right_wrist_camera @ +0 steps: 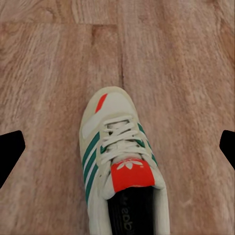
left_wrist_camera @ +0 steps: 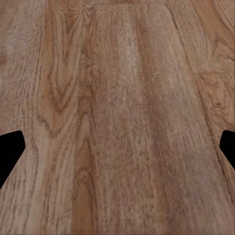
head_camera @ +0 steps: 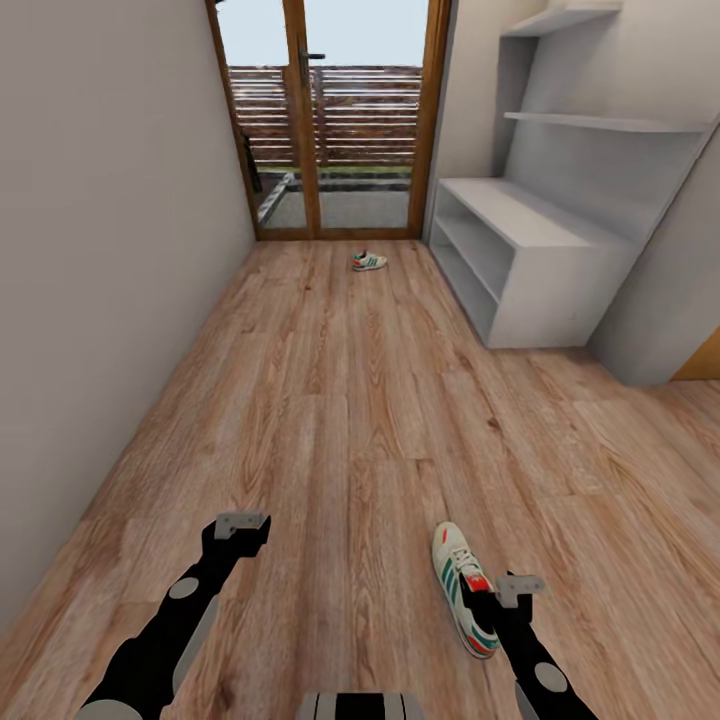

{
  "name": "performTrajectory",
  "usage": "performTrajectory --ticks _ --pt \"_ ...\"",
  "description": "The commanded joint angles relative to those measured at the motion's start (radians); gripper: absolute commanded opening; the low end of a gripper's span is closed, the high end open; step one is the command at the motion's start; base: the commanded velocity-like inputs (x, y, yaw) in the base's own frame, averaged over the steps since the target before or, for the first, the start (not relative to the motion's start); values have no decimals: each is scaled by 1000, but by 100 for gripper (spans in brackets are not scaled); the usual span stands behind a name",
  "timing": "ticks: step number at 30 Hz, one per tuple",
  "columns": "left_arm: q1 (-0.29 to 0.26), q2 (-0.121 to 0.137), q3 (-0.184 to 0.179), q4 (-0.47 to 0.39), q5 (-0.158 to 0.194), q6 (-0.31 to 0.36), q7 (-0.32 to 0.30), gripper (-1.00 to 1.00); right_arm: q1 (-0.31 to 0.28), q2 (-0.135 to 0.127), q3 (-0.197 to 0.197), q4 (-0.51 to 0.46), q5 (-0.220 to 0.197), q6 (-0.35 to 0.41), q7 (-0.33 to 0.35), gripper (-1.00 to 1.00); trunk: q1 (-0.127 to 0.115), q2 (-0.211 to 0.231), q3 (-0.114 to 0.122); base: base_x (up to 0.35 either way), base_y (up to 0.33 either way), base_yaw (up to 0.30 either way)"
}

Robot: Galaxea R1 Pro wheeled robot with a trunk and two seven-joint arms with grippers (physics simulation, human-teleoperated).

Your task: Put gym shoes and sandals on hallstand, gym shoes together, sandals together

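Hovering over the near shoe (head_camera: pixel 463 588) with the right pincer (head_camera: pixel 519 586), fingers spread wide and holding nothing; wrist view looks straight down on laces and red tongue label, toe pointing down the corridor. Left pincer (head_camera: pixel 241 525) likewise wide open and empty, above bare floor (head_camera: pixel 340 400). Second shoe (head_camera: pixel 368 261) lying far off by the glass door (head_camera: pixel 330 120), near the rack's (head_camera: pixel 540 270) far end. No sandals spotted. Judging the first pickup as just starting: next, lowering the right pincer astride the shoe's midsection, closing, then carrying it to the rack along the right wall.
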Motion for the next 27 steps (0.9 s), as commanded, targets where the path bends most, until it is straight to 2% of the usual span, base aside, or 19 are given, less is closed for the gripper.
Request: performTrajectory --ticks 1,7,14,16,17,18,21,27 --pt "0 0 -3 -1 5 -2 -1 100 0 0 0 1 1 -3 1 100 0 0 -1 2 0 27" --pt "0 0 -4 -5 6 -2 -1 100 0 -1 -1 2 1 -2 0 100 0 0 -1 1 0 13" --pt "-1 -1 -5 -22 9 -2 -2 100 0 -1 0 2 1 -1 0 100 3 -2 -28 0 0 2" --pt "-1 -7 -5 -41 11 -2 -2 100 0 -1 0 2 1 -1 0 100 4 -2 -36 0 0 0" --pt "-1 -28 -6 -60 8 -2 -3 100 0 -1 0 2 1 -1 0 100 4 -2 -36 0 0 0" --pt "-1 -28 -6 -60 8 -2 -3 100 0 -1 0 2 1 -1 0 100 4 -2 -36 0 0 0" --pt "-2 -50 -7 -74 5 -2 -3 100 0 -1 0 2 1 0 0 100 4 -2 -36 0 0 0" --pt "-3 -61 -21 -84 2 -2 -3 100 0 0 0 3 1 0 0 100 4 -2 -37 0 0 0"
